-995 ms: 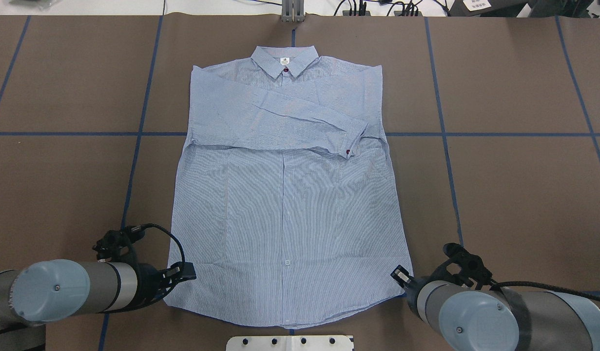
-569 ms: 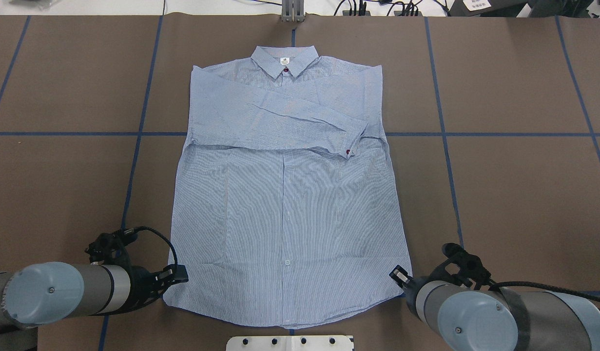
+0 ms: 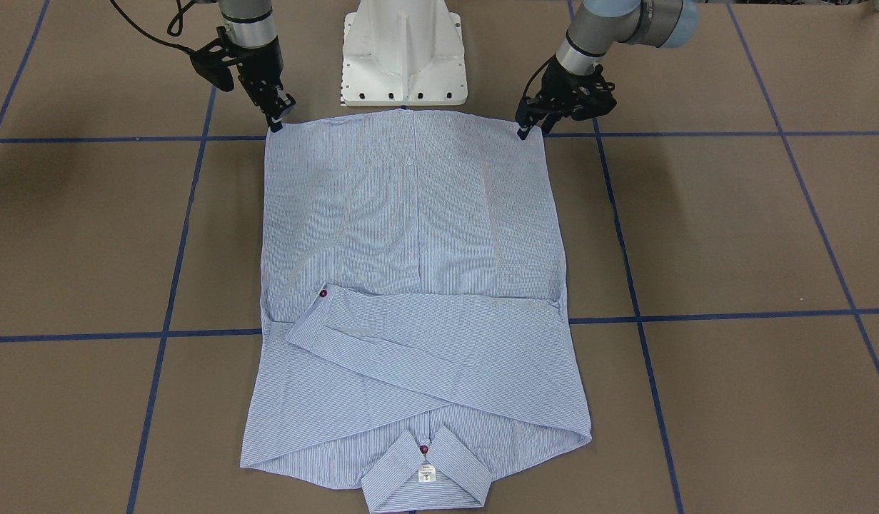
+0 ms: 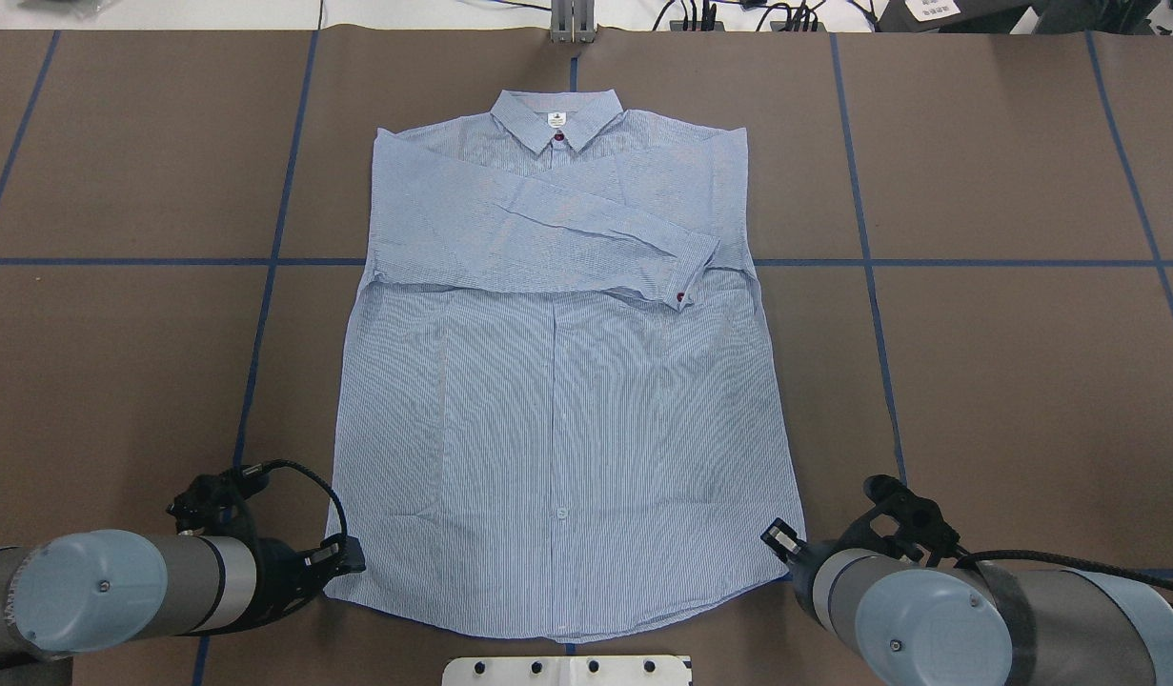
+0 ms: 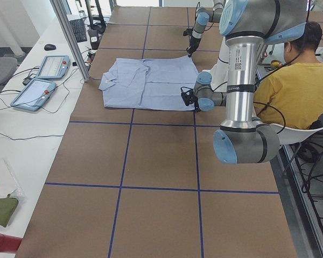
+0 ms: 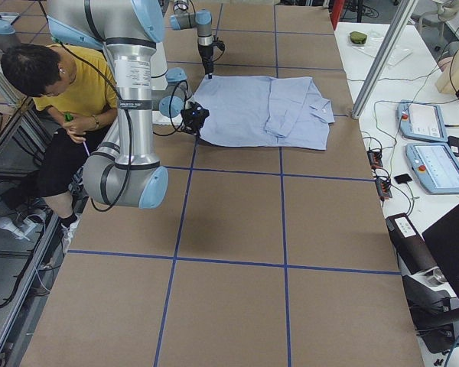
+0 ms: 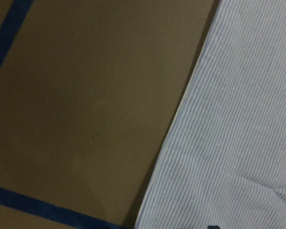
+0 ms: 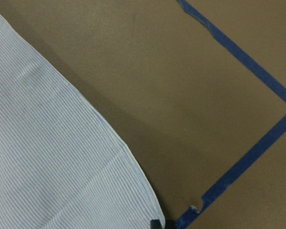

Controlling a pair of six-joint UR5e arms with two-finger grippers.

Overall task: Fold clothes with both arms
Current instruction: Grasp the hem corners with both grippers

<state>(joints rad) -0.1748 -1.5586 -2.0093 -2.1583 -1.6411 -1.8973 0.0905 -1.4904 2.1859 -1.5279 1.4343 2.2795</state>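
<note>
Item: shirt [image 4: 557, 400], light blue, fine-striped, flat and centred on the desk [image 4: 1005, 381]. The collar [image 4: 556, 112] at 12 o'clock, hem [image 4: 562, 624] at 6 o'clock, nearest the white base [image 3: 403, 57]. Both sleeves crossed over the chest, with the upper cuff [image 4: 686, 286] ending toward 3 o'clock. Lower body smooth, not yet folded.

At the 7 o'clock hem corner: left pincer [image 4: 348, 557], low, tip touching or just beside the cloth edge. Apart, not clamped on fabric; whether closing: cannot tell.

At the 5 o'clock hem corner: right pincer [image 4: 779, 541], likewise low at the edge. Clamped on fabric.

Judged step: taking both hem corners for a carry toward 12 o'clock.

Hazards:
- One corner missed or thinly pinched. Likely result: slipping mid-lift, skewed fold, hem dropped short.
- Only the top layer caught. Likely result: front peeling away from back, ballooning cloth.
- Uneven height or pace between arms. Likely result: diagonal crease, body twisted off the centre line.
- Dragging rather than lifting. Likely result: whole garment sliding toward 12 o'clock, crossed sleeves disturbed, cuff flipped out.
- Tips pressed too hard into the desk covering. Likely result: paper snagged along with the cloth.
</note>
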